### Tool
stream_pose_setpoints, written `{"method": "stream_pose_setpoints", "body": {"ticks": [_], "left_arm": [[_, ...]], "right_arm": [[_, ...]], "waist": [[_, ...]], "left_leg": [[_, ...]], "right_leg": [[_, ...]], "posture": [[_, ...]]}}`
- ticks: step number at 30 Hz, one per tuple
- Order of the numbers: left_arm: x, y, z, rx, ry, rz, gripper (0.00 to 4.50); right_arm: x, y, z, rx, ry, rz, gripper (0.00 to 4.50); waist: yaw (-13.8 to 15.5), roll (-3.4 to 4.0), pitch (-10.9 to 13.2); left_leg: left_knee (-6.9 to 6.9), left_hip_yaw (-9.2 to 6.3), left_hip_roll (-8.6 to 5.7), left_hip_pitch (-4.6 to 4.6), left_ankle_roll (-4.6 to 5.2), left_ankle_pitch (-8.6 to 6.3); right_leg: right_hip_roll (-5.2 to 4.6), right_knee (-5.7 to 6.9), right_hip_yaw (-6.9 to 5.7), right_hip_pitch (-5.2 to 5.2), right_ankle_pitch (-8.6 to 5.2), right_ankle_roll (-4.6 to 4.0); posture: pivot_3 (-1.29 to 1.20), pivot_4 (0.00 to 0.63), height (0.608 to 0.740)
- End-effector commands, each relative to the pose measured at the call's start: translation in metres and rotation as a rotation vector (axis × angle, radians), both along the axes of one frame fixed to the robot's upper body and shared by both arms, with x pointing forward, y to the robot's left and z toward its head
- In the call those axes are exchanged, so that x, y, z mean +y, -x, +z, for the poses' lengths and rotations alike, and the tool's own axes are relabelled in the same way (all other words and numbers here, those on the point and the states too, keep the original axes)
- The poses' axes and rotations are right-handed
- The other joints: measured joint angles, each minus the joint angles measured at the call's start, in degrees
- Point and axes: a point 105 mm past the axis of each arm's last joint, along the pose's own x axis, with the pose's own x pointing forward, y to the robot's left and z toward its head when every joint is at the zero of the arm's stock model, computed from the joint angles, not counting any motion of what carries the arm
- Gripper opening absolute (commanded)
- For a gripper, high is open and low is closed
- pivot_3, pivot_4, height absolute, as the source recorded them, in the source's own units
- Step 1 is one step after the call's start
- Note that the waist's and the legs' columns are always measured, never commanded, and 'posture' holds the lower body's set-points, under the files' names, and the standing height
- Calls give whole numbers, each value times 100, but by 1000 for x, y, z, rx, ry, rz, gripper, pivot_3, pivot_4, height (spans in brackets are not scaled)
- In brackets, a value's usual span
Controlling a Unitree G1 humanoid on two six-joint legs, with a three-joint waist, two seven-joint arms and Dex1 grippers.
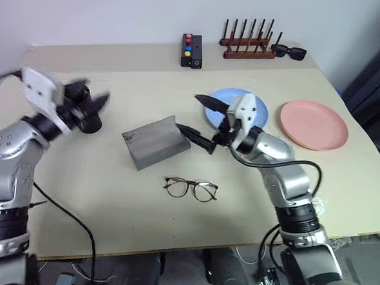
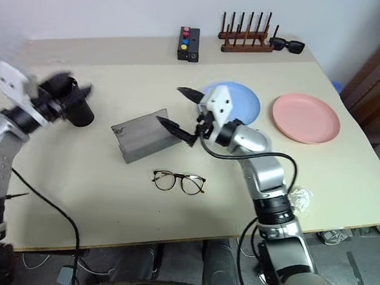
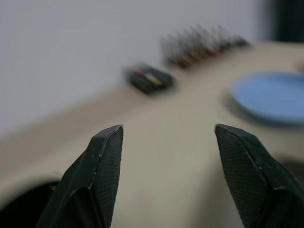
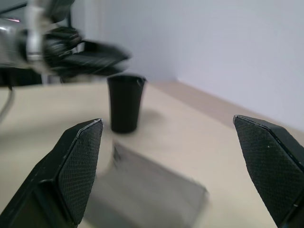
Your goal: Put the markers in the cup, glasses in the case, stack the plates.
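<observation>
On table [image 1: 109,196], centre: grey case [image 1: 152,141], standing open, lid raised toward the right. Just near of case: glasses [image 1: 191,189], lying flat, lenses clear, apart from case and from both grippers.

Right of case: right gripper [image 1: 199,120], fingers spread wide, holding nothing; lower fingertip just beside raised lid, contact not determinable; upper fingertip left of blue plate [image 1: 260,108]. Confirmed in right wrist view: fingers [image 4: 78,164] wide apart, case lid between them and beyond.

Left of case, well apart: black cup [image 1: 88,118], upright on table. Left gripper [image 1: 92,101] close above cup rim, blurred, fingers parted, nothing between them. Confirmed in left wrist view: fingers [image 3: 102,166] apart, bare table between. Seen in right wrist view also, over cup.

Right side of table: blue plate lying flat, partly hidden behind right gripper. Further right, beside it and not touching: pink plate [image 1: 314,124], lying flat. Plates side by side, not stacked.

Far edge of table: black button box [image 1: 192,50] with coloured buttons; right of it, wooden peg rack [image 1: 249,43]; right of rack, touching or nearly so, black sunglasses [image 1: 289,52].

Marker: cannot be told apart anywhere on table; inside of cup not visible.
</observation>
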Motion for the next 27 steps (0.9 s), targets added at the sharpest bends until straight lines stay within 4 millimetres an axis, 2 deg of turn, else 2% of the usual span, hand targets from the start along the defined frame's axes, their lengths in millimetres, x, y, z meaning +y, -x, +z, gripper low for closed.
{"method": "stream_pose_setpoints", "body": {"ticks": [1, 6, 8, 11, 13, 16, 20, 25, 27], "left_arm": [[-31, 17, -8, 73, -77, -183, 4487], [-51, 9, -48, 175, -271, -220, 4487], [-53, 5, -58, 190, -328, -221, 4487], [-53, -5, -66, 204, -372, -187, 4487], [-62, -12, -75, 222, -390, -188, 4487], [-75, -12, -84, 244, -386, -230, 4487], [-79, -9, -90, 257, -384, -266, 4487], [-76, -10, -96, 246, -448, -310, 2171], [-73, -12, -95, 242, -463, -329, 1113]], "right_arm": [[-10, 14, 1, -45, 68, 24, 4500], [-30, 22, -15, -10, 150, -20, 4500], [-32, 24, -18, -3, 156, -36, 4500], [-31, 27, -18, 1, 144, -54, 4500], [-31, 30, -19, 6, 130, -66, 4500], [-28, 33, -22, 12, 122, -72, 4500], [-25, 32, -20, 8, 106, -82, 4500], [-26, 30, -18, -3, 91, -99, 4500], [-26, 32, -19, 0, 88, -102, 4500]], "waist": [[14, -2, 4], [21, -1, 5], [11, -1, 5], [2, -1, 8], [24, -1, 8], [48, -2, 8], [21, -2, 8], [28, -2, 8], [38, -2, 8]], "left_leg": [[2, 0, 0, -2, 0, 0], [9, 2, 0, -4, 0, 0], [8, 2, -1, -5, 0, 0], [3, 2, 0, -5, 0, 0], [3, 2, 1, -5, 0, 0], [8, 1, 0, -11, 0, 0], [10, 2, -1, -21, 0, 0], [7, 0, -1, -17, 0, 0], [11, 0, -1, -18, 0, 0]], "right_leg": [[0, -1, 0, 0, -5, -8], [-1, -10, 0, 4, -15, -4], [-1, -14, 0, 5, -15, -4], [0, -18, 0, 5, -12, -4], [0, -19, 0, 4, -11, -2], [-1, -31, 0, 8, -3, 14], [-2, -45, 0, 8, 7, 1], [-1, -42, -2, 8, 7, 1], [-1, -43, -1, 9, 6, 1]], "posture": [[0, 150, 732], [0, 150, 732], [0, 150, 732], [0, 150, 732], [0, 150, 732], [0, 150, 732], [0, 150, 732], [0, 150, 732], [0, 150, 732]]}}
